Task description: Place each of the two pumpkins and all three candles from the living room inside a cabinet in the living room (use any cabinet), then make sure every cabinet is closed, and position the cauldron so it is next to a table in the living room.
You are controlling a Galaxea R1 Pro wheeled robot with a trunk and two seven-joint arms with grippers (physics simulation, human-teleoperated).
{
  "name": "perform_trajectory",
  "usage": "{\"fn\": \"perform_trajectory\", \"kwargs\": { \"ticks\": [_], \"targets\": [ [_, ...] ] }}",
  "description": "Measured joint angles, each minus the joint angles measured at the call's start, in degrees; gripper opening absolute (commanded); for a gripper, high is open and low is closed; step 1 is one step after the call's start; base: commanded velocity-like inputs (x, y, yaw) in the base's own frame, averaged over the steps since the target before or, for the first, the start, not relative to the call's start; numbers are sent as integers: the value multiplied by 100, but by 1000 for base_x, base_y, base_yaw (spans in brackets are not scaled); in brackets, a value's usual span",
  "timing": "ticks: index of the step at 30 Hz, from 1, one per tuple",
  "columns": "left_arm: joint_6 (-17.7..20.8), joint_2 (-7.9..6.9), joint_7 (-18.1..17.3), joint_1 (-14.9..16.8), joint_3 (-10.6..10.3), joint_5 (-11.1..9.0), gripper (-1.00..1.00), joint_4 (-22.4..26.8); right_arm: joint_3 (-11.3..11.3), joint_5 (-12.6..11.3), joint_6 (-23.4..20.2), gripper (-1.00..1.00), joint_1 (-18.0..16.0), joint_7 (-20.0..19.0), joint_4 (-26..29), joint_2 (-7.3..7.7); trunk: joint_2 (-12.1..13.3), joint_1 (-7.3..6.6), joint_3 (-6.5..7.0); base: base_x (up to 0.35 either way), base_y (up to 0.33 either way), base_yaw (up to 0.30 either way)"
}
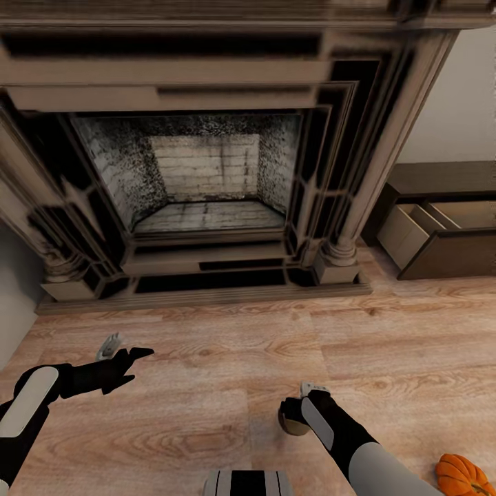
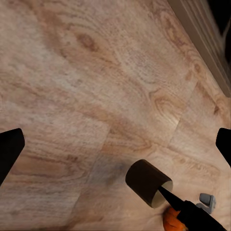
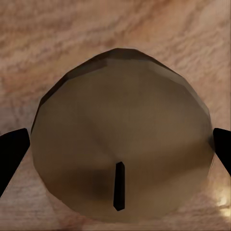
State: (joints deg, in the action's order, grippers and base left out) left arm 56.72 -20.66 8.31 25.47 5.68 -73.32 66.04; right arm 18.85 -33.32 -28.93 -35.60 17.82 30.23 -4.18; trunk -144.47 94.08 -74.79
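Wood-plank floor (image 1: 207, 386) before an ornate fireplace (image 1: 207, 179); cabinet (image 1: 441, 220) far right, one drawer pulled out. Right gripper (image 1: 303, 406) clamped on a brown candle (image 3: 122, 144), wick showing on top. Left gripper (image 1: 120, 351) spread wide, empty. Pumpkin (image 1: 463, 475) on the floor, near right. Candle probably light, rigid, waxy-slick: best held across the round sides.

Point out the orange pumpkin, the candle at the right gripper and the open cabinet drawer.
Orange ribbed pumpkin (image 1: 460, 475), head view, its top.
Brown round candle (image 3: 122, 144), right wrist view, top face.
Pale open drawer of dark-brown cabinet (image 1: 412, 231), head view, inner wall.
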Motion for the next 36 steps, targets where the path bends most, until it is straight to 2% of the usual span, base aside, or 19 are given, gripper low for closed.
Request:
{"fn": "perform_trajectory", "kwargs": {
  "ticks": [11,16,19,25,36],
  "targets": [
    [-19,2,57,2,-3,41,100,-181,-3,4,-2,-100,1,-132,1,0,15,-28,244,0,0,0],
    [-21,36,524,7,17,41,100,-182,-4,1,-3,-100,3,-130,3,1,21,-41,363,0,0,-115],
    [-22,49,630,9,8,37,100,-175,-5,4,-4,-100,1,-131,4,1,26,-49,441,-55,0,-234],
    [-22,55,666,7,-1,41,100,-124,-5,-2,-4,-100,4,-131,3,1,34,-61,599,-275,0,-226],
    [-22,54,668,6,4,41,100,-114,-4,-6,-3,-100,4,-129,1,-4,49,-89,847,-338,0,-42]
  ]
}}
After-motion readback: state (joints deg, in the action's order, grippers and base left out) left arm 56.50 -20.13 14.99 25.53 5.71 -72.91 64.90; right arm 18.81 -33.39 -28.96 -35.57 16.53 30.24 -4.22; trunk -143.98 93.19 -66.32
